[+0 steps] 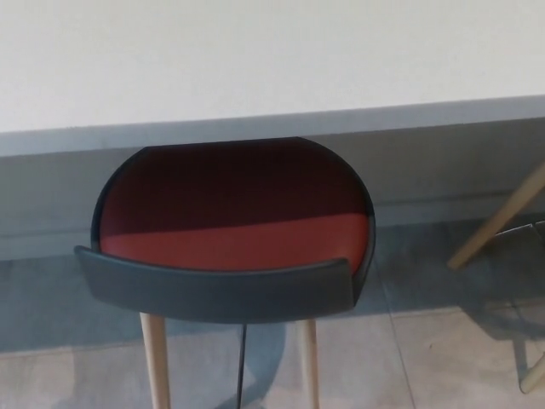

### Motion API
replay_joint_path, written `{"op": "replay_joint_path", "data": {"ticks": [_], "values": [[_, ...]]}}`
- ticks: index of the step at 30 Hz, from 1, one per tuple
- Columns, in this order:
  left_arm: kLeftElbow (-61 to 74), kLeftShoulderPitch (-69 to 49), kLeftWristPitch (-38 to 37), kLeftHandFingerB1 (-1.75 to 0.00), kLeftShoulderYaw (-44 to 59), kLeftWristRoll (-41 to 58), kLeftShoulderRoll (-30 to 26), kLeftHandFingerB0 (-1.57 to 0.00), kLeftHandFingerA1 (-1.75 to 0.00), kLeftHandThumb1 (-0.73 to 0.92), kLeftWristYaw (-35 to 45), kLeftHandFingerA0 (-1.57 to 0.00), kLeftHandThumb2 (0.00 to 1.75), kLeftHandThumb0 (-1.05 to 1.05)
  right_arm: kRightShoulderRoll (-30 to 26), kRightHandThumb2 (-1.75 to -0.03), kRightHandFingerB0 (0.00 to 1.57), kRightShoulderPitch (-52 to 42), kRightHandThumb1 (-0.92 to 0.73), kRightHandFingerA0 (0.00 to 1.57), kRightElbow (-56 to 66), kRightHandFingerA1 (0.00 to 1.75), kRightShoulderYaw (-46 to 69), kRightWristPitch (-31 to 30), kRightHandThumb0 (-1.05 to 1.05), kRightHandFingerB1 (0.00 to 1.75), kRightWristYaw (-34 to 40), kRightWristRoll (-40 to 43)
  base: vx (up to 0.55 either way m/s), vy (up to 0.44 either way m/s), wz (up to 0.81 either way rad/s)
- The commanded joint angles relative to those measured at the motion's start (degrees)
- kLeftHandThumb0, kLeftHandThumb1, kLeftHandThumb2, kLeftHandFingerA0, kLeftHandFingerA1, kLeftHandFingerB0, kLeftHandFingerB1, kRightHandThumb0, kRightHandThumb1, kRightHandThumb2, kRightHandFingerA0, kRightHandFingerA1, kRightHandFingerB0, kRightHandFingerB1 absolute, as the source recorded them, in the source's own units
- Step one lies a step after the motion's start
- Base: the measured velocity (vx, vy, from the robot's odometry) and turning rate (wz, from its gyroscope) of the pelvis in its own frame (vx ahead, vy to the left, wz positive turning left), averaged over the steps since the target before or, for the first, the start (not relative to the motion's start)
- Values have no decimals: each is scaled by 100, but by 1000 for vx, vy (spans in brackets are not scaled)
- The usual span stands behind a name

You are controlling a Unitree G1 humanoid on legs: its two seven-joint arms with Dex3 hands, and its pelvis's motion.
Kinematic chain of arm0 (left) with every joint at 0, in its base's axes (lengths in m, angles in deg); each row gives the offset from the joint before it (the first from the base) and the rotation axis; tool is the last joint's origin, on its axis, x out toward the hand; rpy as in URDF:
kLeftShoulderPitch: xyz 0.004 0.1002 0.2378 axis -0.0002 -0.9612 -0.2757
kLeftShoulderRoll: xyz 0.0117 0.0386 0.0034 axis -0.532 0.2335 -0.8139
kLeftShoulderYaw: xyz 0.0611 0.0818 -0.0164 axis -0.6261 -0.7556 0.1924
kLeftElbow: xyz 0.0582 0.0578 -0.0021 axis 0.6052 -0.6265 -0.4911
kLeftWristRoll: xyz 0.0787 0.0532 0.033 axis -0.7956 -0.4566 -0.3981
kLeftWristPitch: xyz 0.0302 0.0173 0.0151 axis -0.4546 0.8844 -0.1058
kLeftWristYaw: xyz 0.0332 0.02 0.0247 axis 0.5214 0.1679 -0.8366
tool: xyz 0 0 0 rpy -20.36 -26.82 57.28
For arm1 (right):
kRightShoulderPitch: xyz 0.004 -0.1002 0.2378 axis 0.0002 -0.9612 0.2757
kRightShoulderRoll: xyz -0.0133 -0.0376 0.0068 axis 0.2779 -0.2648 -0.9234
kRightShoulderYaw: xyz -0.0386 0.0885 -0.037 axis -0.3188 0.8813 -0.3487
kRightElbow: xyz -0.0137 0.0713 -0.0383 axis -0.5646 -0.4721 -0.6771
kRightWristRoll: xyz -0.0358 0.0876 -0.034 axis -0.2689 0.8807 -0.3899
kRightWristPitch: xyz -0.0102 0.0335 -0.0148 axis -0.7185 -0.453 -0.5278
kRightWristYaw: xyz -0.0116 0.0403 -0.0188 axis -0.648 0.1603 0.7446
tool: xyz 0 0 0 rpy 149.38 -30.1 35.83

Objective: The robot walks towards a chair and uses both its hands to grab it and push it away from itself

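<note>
A chair point(217, 294) with a dark grey shell, a red seat cushion point(234, 221) and pale wooden legs point(155, 362) stands in the middle of the head view. Its curved backrest faces me at the bottom, and the front of the seat is tucked under the edge of a white table point(255, 60). Neither of my hands shows in the picture.
The white table fills the top of the view, with a grey wall base behind the chair. Wooden legs of another chair point(498, 221) stand at the right edge. Grey floor tiles point(443, 358) lie around the chair.
</note>
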Motion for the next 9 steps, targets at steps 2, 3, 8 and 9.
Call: {"op": "replay_joint_path", "data": {"ticks": [2, 3, 8, 9], "values": [[97, -37, -60, -29, -71, 40, -78, -17, -40, 64, -64, -18, 61, -57, -173, -60, 4, -13, -61, 19, -41, 38, -172, 190, -80, 24, -64, -58, 0, 0, 0], [-71, 80, -16, -29, -19, 73, -98, -19, -38, 63, -118, -20, 60, -55, -195, -60, 3, -5, -62, 20, -58, 39, -237, 175, -81, 25, -53, -102, 0, 0, 0], [-178, 90, -60, -28, -1, 66, -113, -19, -37, 62, -128, -20, 59, -58, -211, -60, 5, -20, -60, 22, -93, 39, -302, 196, -83, 25, 25, -81, 0, 0, 0], [-186, 80, -89, -39, -49, 10, -125, -13, -46, 51, -146, -15, 80, -65, -213, -60, 4, -22, -60, 21, -98, 39, -294, 197, -83, 25, 11, -66, 0, 0, 0]]}}
